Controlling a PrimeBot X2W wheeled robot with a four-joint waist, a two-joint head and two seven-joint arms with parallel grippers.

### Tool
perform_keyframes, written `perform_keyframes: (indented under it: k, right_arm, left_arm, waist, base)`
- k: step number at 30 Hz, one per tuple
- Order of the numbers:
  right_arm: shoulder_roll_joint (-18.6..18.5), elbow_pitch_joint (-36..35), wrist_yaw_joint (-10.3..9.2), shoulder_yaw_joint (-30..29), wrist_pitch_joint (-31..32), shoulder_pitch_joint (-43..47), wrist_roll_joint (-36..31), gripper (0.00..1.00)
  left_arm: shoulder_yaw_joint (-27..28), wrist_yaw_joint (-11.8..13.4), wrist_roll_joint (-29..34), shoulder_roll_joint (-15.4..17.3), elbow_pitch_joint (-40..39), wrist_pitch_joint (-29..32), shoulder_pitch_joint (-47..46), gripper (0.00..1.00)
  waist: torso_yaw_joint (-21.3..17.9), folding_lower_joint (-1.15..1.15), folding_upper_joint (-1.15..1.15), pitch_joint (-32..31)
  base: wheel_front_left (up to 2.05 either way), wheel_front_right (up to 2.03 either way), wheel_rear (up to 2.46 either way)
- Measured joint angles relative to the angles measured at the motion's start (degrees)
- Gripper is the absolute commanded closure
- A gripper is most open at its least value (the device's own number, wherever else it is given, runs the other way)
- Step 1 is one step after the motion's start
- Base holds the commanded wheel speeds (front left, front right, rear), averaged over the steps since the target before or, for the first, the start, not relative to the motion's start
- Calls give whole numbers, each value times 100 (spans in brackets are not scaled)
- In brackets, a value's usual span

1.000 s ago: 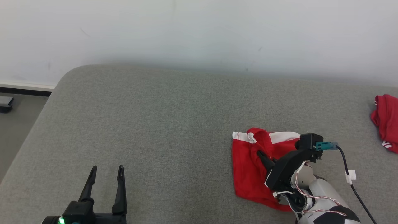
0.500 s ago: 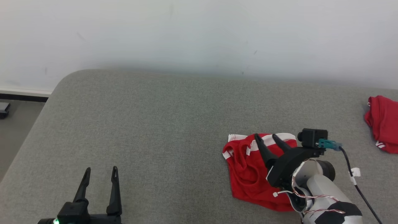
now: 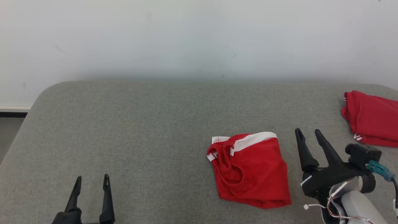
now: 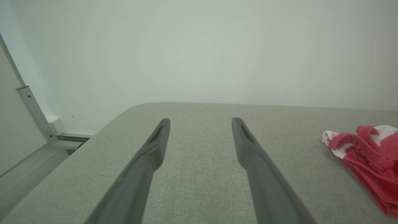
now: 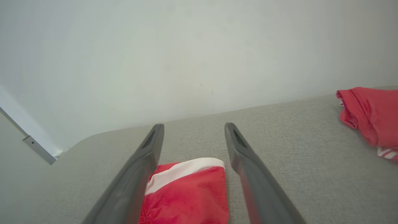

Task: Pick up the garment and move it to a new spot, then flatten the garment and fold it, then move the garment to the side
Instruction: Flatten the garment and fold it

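The garment (image 3: 250,169) is a pair of red shorts with a white waistband, lying folded and a little rumpled on the grey cushion (image 3: 149,130). It also appears at the right edge of the left wrist view (image 4: 370,155) and between the fingers in the right wrist view (image 5: 186,193). My right gripper (image 3: 309,133) stands open just to the garment's right, clear of it and holding nothing. At the lower left my left gripper (image 3: 92,179) is open and empty, well away from the cloth.
A second red garment (image 3: 371,118) lies folded at the cushion's far right, also in the right wrist view (image 5: 370,115). A pale wall rises behind the cushion. The cushion's rounded left corner drops to the floor (image 3: 9,137).
My right gripper opened, let go of the garment and drew back to its right. The garment now lies free on the cushion. The camera has shifted, so the whole scene sits differently.
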Motion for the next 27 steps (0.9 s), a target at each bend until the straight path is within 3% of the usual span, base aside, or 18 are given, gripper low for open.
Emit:
perform_keyframes:
  k: [13, 20, 27]
  right_arm:
    - [358, -1627, 0, -1107, -355, 1548, -793, 0]
    - [645, -2209, 0, -1199, -398, 2200, -1570, 0]
    - [883, -2441, 0, -1218, -386, 2422, -1904, 0]
  left_arm:
    - [94, 98, 29, 19, -172, 0, 154, 0]
    - [146, 99, 24, 29, -210, 0, 202, 0]
    - [96, 91, 29, 24, -208, 0, 207, 0]
  waist:
    - [-343, 0, 0, -83]
    - [-346, 0, 0, -114]
    - [-248, 0, 0, -107]
  base:
    - [0, 0, 0]
    - [0, 0, 0]
    - [0, 0, 0]
